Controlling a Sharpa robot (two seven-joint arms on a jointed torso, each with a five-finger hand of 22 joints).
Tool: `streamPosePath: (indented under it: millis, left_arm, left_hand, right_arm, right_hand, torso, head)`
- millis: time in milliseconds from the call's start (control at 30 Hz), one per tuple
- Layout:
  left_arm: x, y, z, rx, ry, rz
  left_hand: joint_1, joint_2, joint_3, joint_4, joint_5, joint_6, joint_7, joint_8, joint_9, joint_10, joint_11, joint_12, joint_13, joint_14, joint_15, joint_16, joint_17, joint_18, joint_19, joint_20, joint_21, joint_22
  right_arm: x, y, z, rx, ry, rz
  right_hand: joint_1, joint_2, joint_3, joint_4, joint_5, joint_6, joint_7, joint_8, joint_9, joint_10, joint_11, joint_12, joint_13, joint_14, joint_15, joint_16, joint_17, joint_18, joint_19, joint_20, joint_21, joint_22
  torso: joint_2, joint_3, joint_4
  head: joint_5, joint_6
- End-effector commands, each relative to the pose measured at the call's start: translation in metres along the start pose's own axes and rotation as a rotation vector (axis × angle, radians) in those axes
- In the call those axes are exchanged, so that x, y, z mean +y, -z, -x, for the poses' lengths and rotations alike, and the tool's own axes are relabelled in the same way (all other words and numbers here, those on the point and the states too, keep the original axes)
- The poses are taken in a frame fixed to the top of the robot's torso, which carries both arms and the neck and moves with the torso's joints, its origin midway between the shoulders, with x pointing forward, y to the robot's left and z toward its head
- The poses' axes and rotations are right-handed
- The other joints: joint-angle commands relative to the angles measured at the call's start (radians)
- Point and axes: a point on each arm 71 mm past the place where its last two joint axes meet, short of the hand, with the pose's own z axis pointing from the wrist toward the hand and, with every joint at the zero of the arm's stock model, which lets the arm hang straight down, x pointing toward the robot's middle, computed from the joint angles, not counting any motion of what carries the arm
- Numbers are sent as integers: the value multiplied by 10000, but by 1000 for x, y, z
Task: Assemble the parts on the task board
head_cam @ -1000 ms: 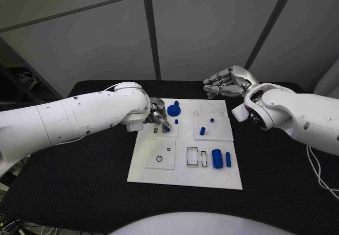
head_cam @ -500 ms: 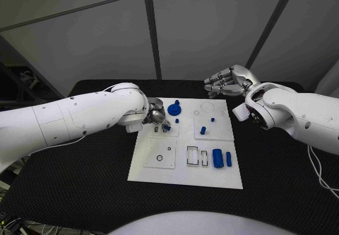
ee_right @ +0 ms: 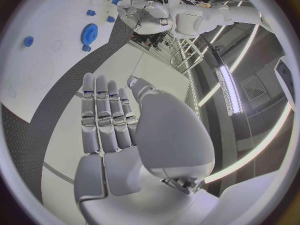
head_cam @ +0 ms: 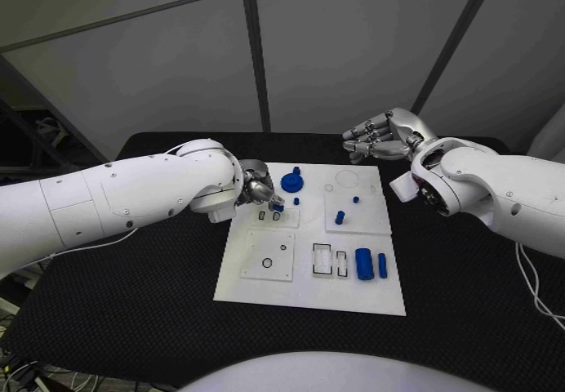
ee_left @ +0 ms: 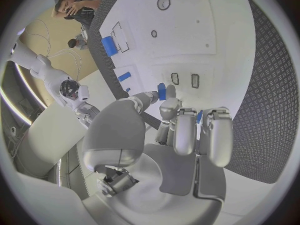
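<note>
The white task board (head_cam: 309, 282) lies in the middle of the table. My left hand (head_cam: 260, 193) hovers over the board's far left part and pinches a small blue part (head_cam: 277, 206) between thumb and finger. In the left wrist view that small blue part (ee_left: 162, 91) sits at the fingertips of my left hand (ee_left: 181, 130), just left of two small rectangular slots (ee_left: 185, 79). My right hand (head_cam: 380, 135) hangs beyond the board's far right corner, fingers apart and holding nothing. In its own wrist view my right hand (ee_right: 112, 120) is likewise empty.
On the board a blue gear (head_cam: 291, 180) sits beside my left hand, with a short blue peg (head_cam: 339, 217) in front of it. A blue cylinder (head_cam: 364, 264) and a thin blue bar (head_cam: 381, 262) lie near the right edge. Black matting (head_cam: 141, 310) surrounds the board.
My left hand with the small blue part has drawn slightly toward the board's far side. My right hand has stayed in place.
</note>
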Motion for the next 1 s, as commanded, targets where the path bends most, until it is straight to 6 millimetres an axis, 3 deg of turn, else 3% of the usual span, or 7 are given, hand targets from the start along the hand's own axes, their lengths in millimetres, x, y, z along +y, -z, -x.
streamPosePath:
  millis: [33, 200, 267, 433, 1000]
  left_arm:
    - [-1, 2, 2, -629, 119, -162]
    - [0, 2, 0, -870, 77, -183]
    - [0, 2, -1, -913, 80, -184]
    - [1, 1, -6, -923, -25, -160]
    - [7, -4, -16, -696, -787, 81]
  left_hand:
    - [-93, -86, 1750, -1781, 55, 72, -54, 62, 36, 109, -27, 66, 31, 614, -53, -44, 1225, -423, 690, -25, 54, 1892]
    - [-107, -159, 1743, -1843, 154, 123, -83, 112, 95, 205, -53, 129, 93, 614, -73, -47, 1226, -420, 684, -42, 43, 1880]
    - [-162, -214, 1722, -1852, 539, 153, -98, 144, 144, 257, -69, 146, 115, 616, -90, -47, 1229, -420, 686, -60, 44, 1884]
    - [-188, -243, 1693, -1880, 774, 185, -122, 177, 198, 357, -92, 239, 222, 616, -108, -51, 1229, -424, 695, -78, 51, 1901]
    - [-194, -319, 1658, -1944, 911, 233, -152, 225, 252, 454, -119, 336, 326, 617, -129, -51, 1233, -417, 683, -95, 31, 1876]
  right_arm:
    - [1, 0, 1, 37, 11, 85]
    - [1, 0, 2, 31, 8, 75]
    - [1, 0, 2, 29, 7, 72]
    - [0, 0, 2, 25, 7, 70]
    - [0, 0, 2, 21, 9, 53]
  right_hand:
    - [-140, 23, -66, 25, 73, -102, -2, -16, -9, -80, -12, 12, -20, 0, 38, -35, -20, 26, 62, 18, -76, -22]
    - [-153, 28, -70, 34, 77, -103, -1, -15, -9, -81, -11, 12, -23, 0, 39, -35, -24, 26, 66, 20, -85, -29]
    - [-153, 28, -70, 34, 77, -103, -1, -15, -9, -81, -11, 12, -23, 0, 39, -35, -24, 26, 66, 20, -85, -29]
    - [-153, 28, -70, 34, 77, -103, -1, -15, -9, -81, -11, 12, -23, 0, 39, -35, -24, 26, 66, 20, -85, -29]
    - [-167, 29, -75, 41, 85, -107, -2, -15, -9, -84, -11, 12, -30, -1, 40, -34, -30, 27, 72, 22, -100, -42]
  torso:
    - [-4, 1, 3]
    - [-1, -4, 4]
    - [4, 0, -5]
    - [14, 0, -17]
    - [22, -11, -17]
  head:
    - [16, -16]
    - [53, -15]
    - [70, -15]
    - [89, -12]
    - [94, -51]
